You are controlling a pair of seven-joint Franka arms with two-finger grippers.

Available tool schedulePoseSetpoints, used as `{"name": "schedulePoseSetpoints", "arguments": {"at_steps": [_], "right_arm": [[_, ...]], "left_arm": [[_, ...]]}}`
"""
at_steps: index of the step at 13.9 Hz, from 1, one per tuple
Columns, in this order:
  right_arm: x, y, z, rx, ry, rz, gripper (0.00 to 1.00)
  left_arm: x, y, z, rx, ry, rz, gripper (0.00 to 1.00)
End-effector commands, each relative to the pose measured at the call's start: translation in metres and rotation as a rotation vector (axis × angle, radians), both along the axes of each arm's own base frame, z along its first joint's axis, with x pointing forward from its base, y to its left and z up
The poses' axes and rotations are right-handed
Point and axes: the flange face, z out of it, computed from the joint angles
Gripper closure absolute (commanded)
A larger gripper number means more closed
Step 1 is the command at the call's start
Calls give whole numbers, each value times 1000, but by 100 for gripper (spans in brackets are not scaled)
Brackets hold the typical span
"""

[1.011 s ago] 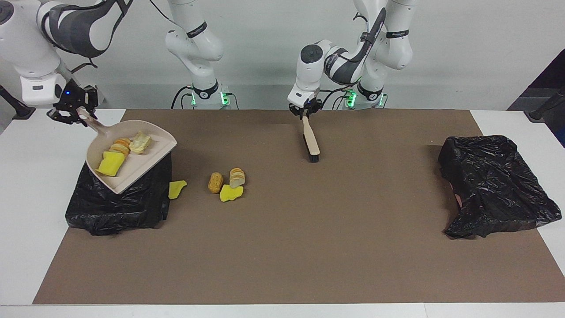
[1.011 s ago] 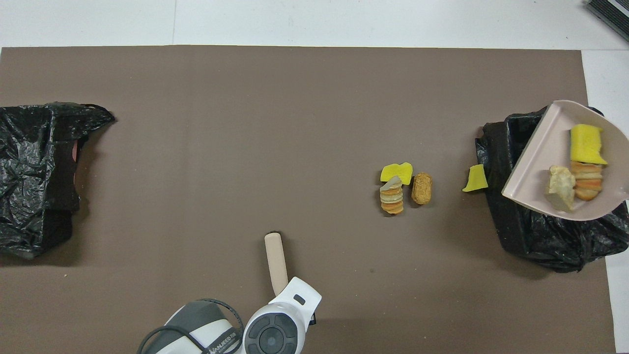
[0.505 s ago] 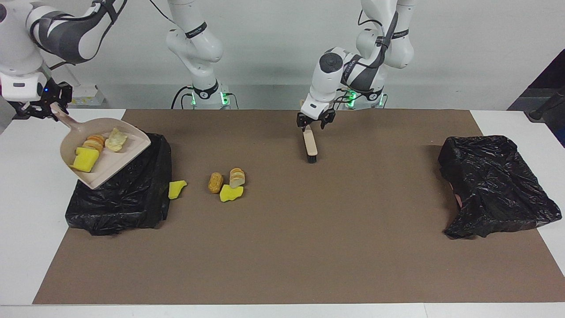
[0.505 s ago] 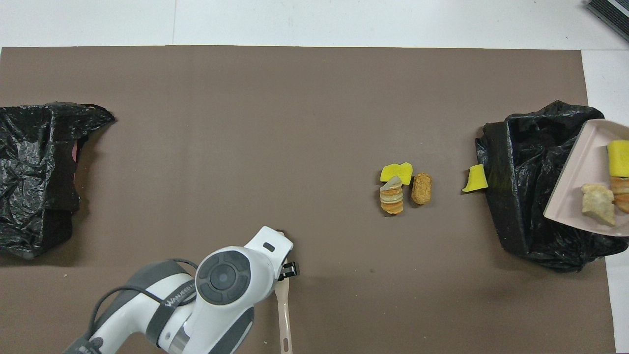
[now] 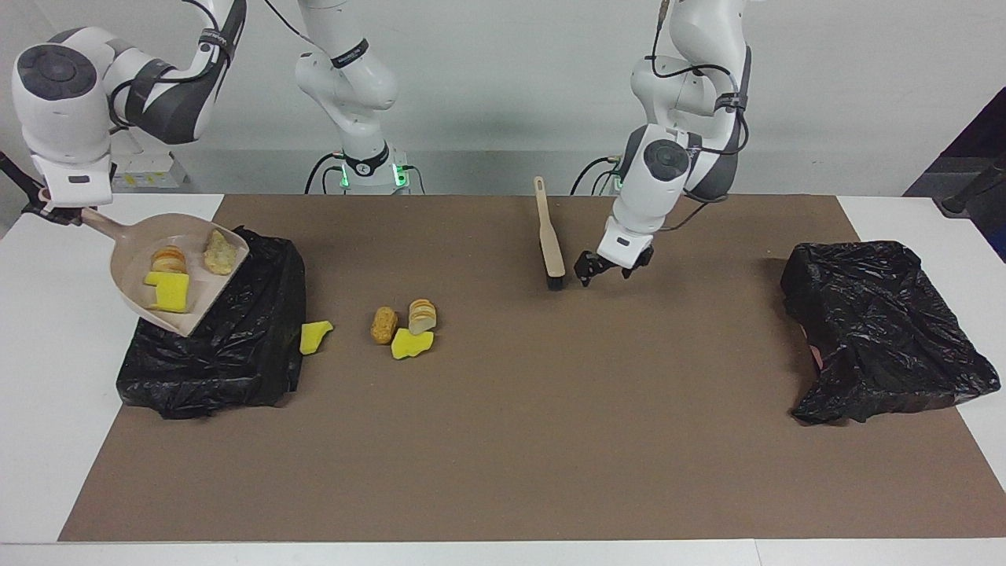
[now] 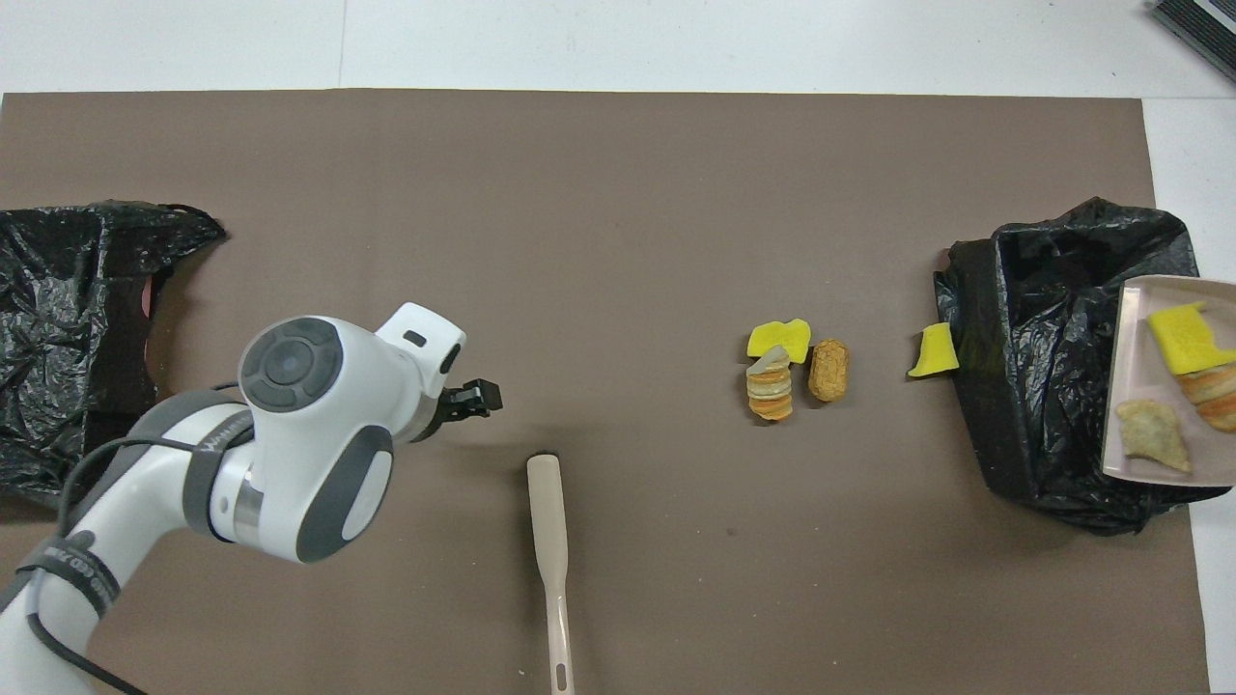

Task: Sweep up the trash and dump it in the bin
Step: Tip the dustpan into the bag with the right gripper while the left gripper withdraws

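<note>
Trash [image 6: 1180, 376] partly cut off, perhaps.

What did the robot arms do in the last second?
The left hand let go of the brush, which now lies on the mat, and moved toward the left arm's end of the table. The right hand, shut on the dustpan handle, pulled the dustpan outward, so it now sits over the edge of the black bin. Its three scraps stayed in the dustpan. The four scraps on the mat and the other bag did not move.
</note>
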Motion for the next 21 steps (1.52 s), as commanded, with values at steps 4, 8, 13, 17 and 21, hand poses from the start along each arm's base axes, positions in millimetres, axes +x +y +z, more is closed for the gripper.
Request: {"name": "schedulePoseSetpoints", "arguments": {"at_steps": [4,8,13,17,21], "right_arm": [[-3,29,-9,-97,60,147,100],[-4,29,-14,-147,83,186,100],[-3,43,-15,-194,110,234,100],[-15,48,-13,-264,159,252,100],[-16,55,7,-289,180,248,100]], "left_arm": [[71,99,27,29,-70,-125,0],[93,169,84,25,-46,-213,0],[99,232,146,19,-54,-235,0],[93,227,206,17,-17,-246,0],[64,208,245,108,-17,-309,0]]}}
